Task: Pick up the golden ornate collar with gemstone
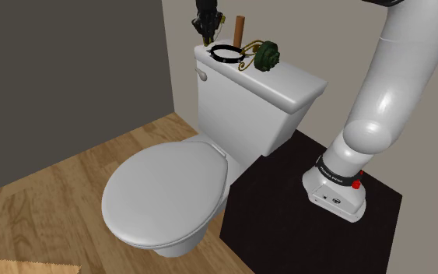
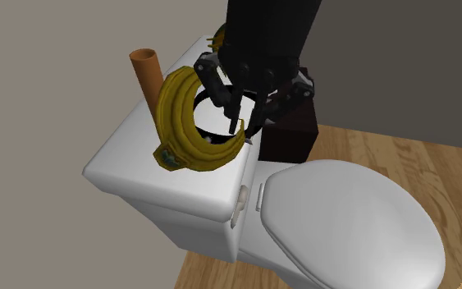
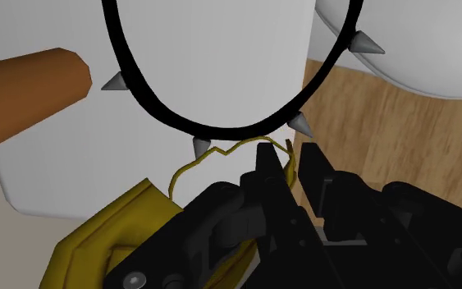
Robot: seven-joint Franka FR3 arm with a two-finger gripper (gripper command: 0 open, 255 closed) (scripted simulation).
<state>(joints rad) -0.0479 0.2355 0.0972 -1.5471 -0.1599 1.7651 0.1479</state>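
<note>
Golden collar [image 2: 186, 123]: broad crescent of stacked, ribbed gold bands, with 1 small bluish gemstone [image 2: 170, 156] in a gold plate at the lower end and a thin, wavy gold wire [image 3: 221, 153] running off the other end. Stands on edge, tilted, over the end of the white tank lid [image 2: 126, 168], close beside the black spiked ring [image 3: 245, 130]; cannot tell whether it touches the lid. Clasped at the wire end between the 2 fingers of the gripper [image 3: 289, 160].

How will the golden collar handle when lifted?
The golden collar has a broad curved band shape, so it is probably stiff. Its thin wire trim by the gripper looks bendable and easy to slip from. One-sided bulk may make it swing.
</note>
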